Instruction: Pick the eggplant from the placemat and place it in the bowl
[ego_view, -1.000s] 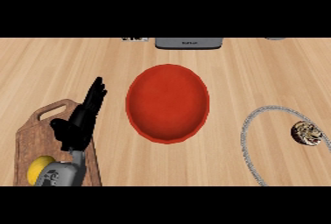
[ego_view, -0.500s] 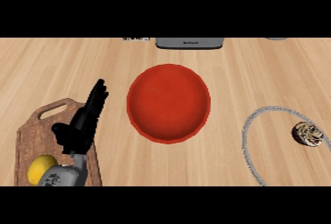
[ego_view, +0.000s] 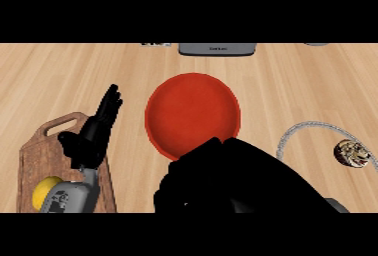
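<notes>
Compared with half a second earlier, the right hand (ego_view: 236, 182) had been brought into view, a dark mass over the near rim of the red bowl (ego_view: 193, 107). Spread or closed couldn't be told, and neither could where the eggplant was. The left hand (ego_view: 94, 131) was left unmoved, spread over the cutting board (ego_view: 33, 160).

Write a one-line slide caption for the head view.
The right hand overlaps the near rim of the red bowl; the left hand rests open over the cutting board.

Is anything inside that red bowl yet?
Empty where visible: the round red bowl shows bare red inside; the black right hand hides its lower edge.
</notes>
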